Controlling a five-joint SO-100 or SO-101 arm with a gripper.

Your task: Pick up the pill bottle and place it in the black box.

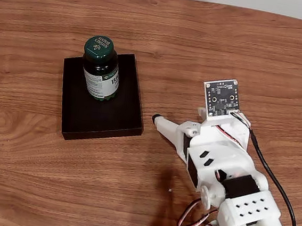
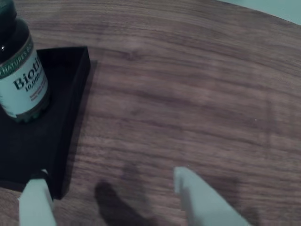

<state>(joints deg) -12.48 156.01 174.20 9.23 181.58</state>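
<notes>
Wood-grain surface [image 1: 210, 49], dark brown, oval at its far edge, pale wall beyond.

Item, left in the fixed view: black box [image 1: 100, 116], shallow matte tray with low walls, flat on the surface. Its near right corner shows in the wrist view [image 2: 70, 155].

Item, inside the box: pill bottle [image 1: 100, 68], dark glass, round green embossed cap, white-and-green label. It stands upright on the tray floor toward the far side, within the walls. The wrist view shows its label at the upper left [image 2: 23, 80], reading in part "Bioti".

Item, right of the box: gripper [image 1: 163, 126], white printed parts. One dark-tipped finger points toward the box's near right corner, apart from it. The wrist view [image 2: 110, 188] shows the jaws spread, nothing between them, one tip over the box's corner wall, the other over bare wood.

Item, right: camera board [image 1: 222, 98] mounted on the wrist, with a black cable [image 1: 273, 178] trailing toward the arm's base.

Assessment: the bottle appears already delivered and the jaws clear of it, so what remains is most likely the retreat. Advice: keep the jaws spread, lift before swinging away so that the near tip does not catch the box wall, and draw off to the right, away from the tall bottle, which would tip easily if nudged.
</notes>
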